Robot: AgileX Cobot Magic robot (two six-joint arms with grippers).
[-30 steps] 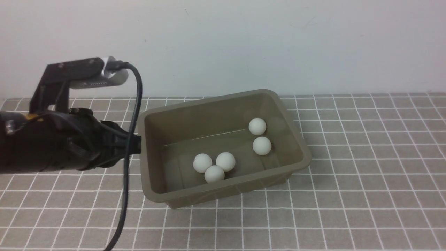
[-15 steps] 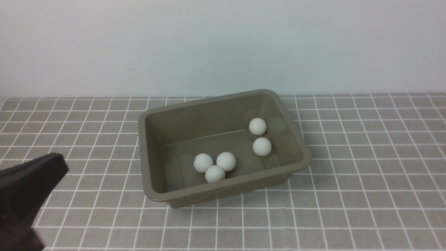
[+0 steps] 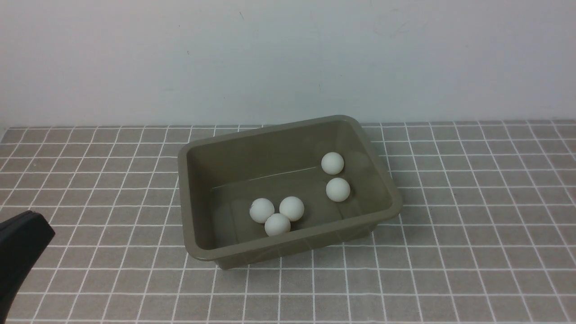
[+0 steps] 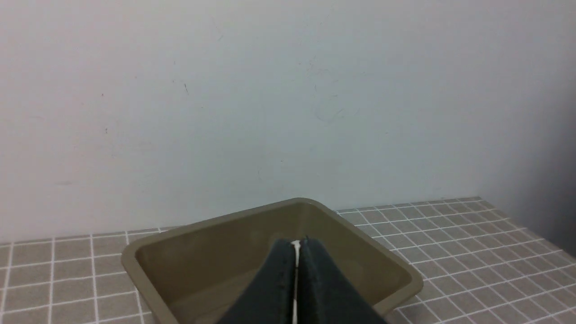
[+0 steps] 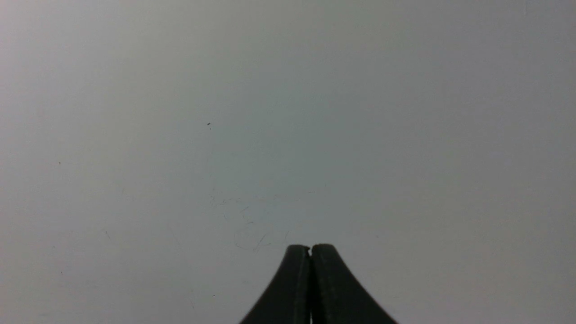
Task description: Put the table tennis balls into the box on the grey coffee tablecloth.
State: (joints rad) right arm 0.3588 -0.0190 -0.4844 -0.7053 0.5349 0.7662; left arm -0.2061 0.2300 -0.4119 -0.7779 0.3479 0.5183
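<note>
Edges: the box point(image 3: 261, 155) stands on the grey coffee tablecloth point(image 3: 472, 216), near the middle of the front view. Its far right corner comes nearest the wall point(image 3: 288, 58), with a strip of cloth between them.
Open room: gridded cloth lies bare on every side of the box, widest to the right and along the near edge.
Box heading: mouth up, flared rim level. The long axis runs left to right, turned so that the right end lies farther from the robot than the left end.
Count, box: one.
Count, table tennis balls point(image 3: 291, 208): five, all inside the box on its floor.
Ball layout: three sit bunched near the near wall, touching or nearly so. Two sit close together toward the right end, by the far right corner.
Left gripper point(image 4: 294, 245): jaws pressed together, holding nothing. It sits at the lower left edge of the front view, well apart from the box. Its tips point toward the box in the left wrist view.
Right gripper point(image 5: 310, 247): jaws pressed together, holding nothing. It faces the plain wall and is outside the front view.
</note>
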